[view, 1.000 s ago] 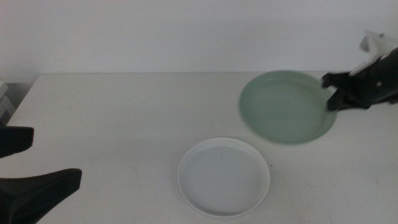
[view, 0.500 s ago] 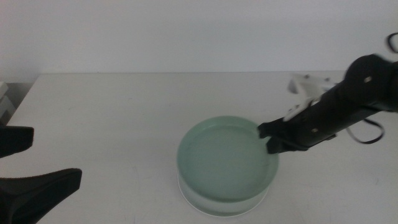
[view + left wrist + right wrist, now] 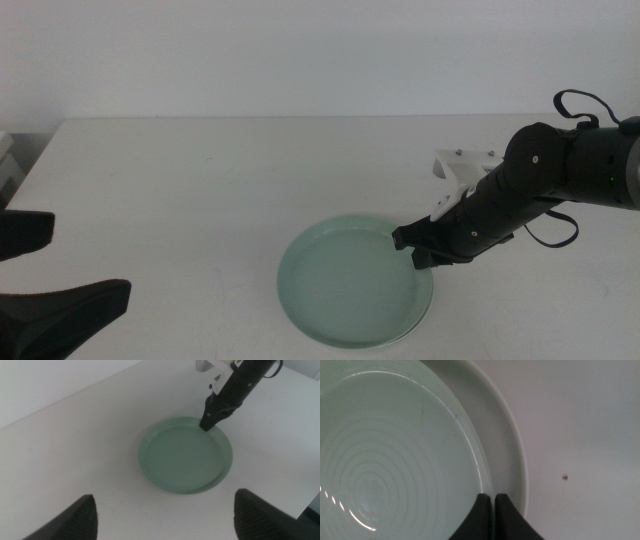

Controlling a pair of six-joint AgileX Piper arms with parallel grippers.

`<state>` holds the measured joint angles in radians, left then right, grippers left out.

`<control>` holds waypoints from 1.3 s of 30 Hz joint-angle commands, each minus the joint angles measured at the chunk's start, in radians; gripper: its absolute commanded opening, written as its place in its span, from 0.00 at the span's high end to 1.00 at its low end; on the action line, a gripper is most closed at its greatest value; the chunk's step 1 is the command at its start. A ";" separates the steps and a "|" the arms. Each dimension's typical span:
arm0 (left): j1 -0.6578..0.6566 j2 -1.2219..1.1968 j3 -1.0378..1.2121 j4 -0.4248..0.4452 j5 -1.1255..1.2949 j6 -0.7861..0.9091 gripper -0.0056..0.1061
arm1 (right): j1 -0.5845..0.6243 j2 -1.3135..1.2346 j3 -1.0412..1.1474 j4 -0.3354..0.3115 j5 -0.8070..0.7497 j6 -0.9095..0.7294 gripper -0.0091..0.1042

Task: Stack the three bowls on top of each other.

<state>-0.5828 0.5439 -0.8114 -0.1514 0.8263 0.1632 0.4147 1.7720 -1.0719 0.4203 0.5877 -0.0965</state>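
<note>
The pale mint green bowl [image 3: 345, 290] lies inside the white bowl [image 3: 428, 302], shifted a little to the left, so the white rim shows only along its right side. In the right wrist view the green bowl [image 3: 395, 450] fills the left half of the picture, with the white bowl's rim [image 3: 512, 450] curving beside it. My right gripper [image 3: 415, 252] reaches in from the right and is shut on the green bowl's right rim; its jaws [image 3: 493, 502] stand almost together there. My left gripper [image 3: 90, 258] waits open at the near left, well apart from the bowls.
The white table [image 3: 200, 180] stretches bare to the left and behind the bowls. Its back edge meets a white wall. The left wrist view shows the green bowl [image 3: 185, 455], the right gripper [image 3: 206, 422] at its rim and the table's edge at the far right.
My right gripper carried the green bowl from the far right of the table down and left onto the white bowl. It now lies lower inside it. The left arm stayed still.
</note>
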 commanded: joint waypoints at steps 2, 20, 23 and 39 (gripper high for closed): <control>-0.007 0.009 -0.025 -0.015 -0.065 -0.006 0.01 | 0.001 -0.043 -0.021 0.001 -0.055 -0.003 0.93; -0.005 0.020 -0.028 0.005 -0.137 -0.069 0.01 | -0.007 -0.094 -0.075 -0.059 -0.031 0.002 0.50; -0.005 0.081 -0.071 0.082 -0.145 -0.158 0.01 | -0.030 -0.153 -0.141 -0.070 0.041 0.000 0.46; 0.226 0.462 -0.504 0.289 0.032 -0.260 0.01 | -0.340 -0.629 -0.201 -0.226 0.252 -0.002 0.46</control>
<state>-0.4030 1.0091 -1.2826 0.1738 0.8983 -0.1321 0.1070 1.2166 -1.2687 0.2078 0.8713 -0.0904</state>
